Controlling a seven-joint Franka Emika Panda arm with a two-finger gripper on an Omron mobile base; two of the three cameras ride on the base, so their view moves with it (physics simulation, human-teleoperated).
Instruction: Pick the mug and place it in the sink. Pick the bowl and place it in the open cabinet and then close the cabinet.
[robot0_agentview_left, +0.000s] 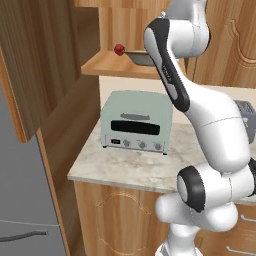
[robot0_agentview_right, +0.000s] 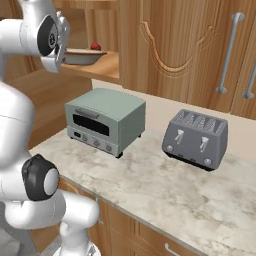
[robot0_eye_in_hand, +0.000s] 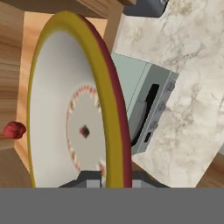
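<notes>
The gripper (robot0_eye_in_hand: 109, 180) is closed on the rim of the bowl (robot0_eye_in_hand: 70, 113), holding it over the shelf (robot0_agentview_left: 112, 65) of the open cabinet (robot0_agentview_left: 45, 60), beside a small red object (robot0_agentview_left: 119, 49) and above the toaster oven (robot0_agentview_left: 136, 122).

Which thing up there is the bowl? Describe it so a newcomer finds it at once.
Start at the pale green toaster oven on the marble counter. Directly above it is the open wooden cabinet shelf. The bowl sits there, gripped at its rim: wide, shallow, whitish inside, beside a small red object.
</notes>
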